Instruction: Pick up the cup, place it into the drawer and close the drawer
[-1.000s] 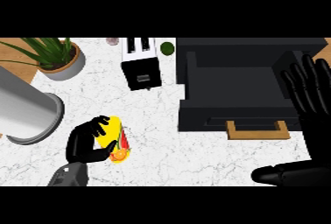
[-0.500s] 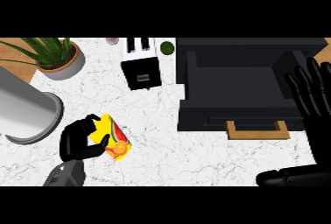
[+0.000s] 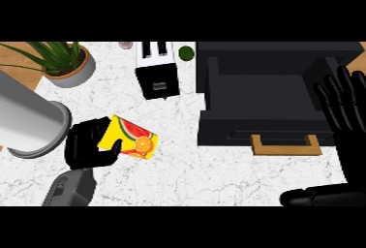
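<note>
**Cup in left hand, drawer open**

I see the open black drawer [image 3: 265, 97] at upper right. My right hand [image 3: 346, 104] rests beside it, fingers straight. My left hand [image 3: 89, 145] curls round the tilted yellow cup [image 3: 129, 137], left of the drawer.

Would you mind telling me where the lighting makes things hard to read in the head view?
In the head view, the open drawer is near-black inside, so its depth barely shows; the right hand nearly merges with it. The left hand, also black, stands out against the pale counter, and the yellow cup it holds reads clearly. The steel cylinder shows a soft sheen.
</note>
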